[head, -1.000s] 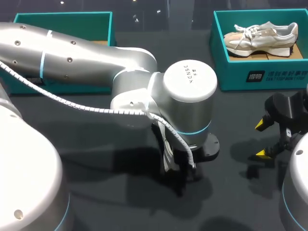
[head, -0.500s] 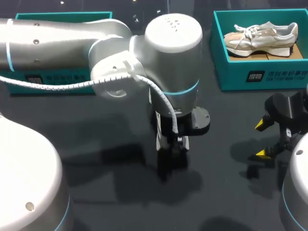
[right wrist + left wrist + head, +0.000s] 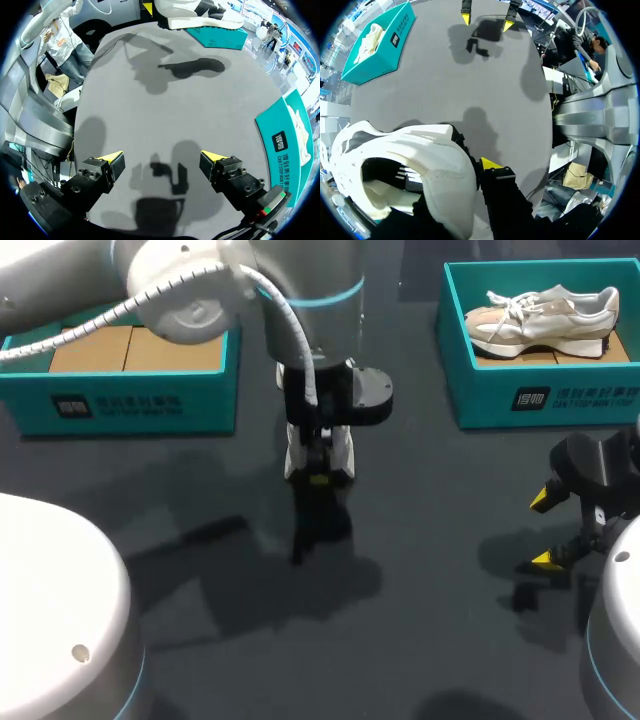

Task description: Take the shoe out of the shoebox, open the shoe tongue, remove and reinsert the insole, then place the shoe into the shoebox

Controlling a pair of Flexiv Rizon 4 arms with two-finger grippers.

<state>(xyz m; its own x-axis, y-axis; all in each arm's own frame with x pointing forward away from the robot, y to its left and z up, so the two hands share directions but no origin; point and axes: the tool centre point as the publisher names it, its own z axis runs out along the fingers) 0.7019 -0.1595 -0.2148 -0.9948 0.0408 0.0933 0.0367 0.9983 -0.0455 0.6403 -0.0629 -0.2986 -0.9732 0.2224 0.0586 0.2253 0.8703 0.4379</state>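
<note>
White shoe (image 3: 318, 455) is out, hanging above the tabletop (image 3: 430, 630) just beside the empty left shoebox (image 3: 130, 405), my left jaws clamped on its collar, right jaws apart: the last step, reboxing, looks under way.

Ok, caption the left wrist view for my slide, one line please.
Left gripper shut on a white shoe above the grey table, the open right gripper and teal shoebox ahead.

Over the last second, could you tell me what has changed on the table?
The left gripper, shut on the white shoe, carried it toward the table's far side, uncovering the left shoebox. The right gripper stayed open and still; the other shoe stayed boxed.
</note>
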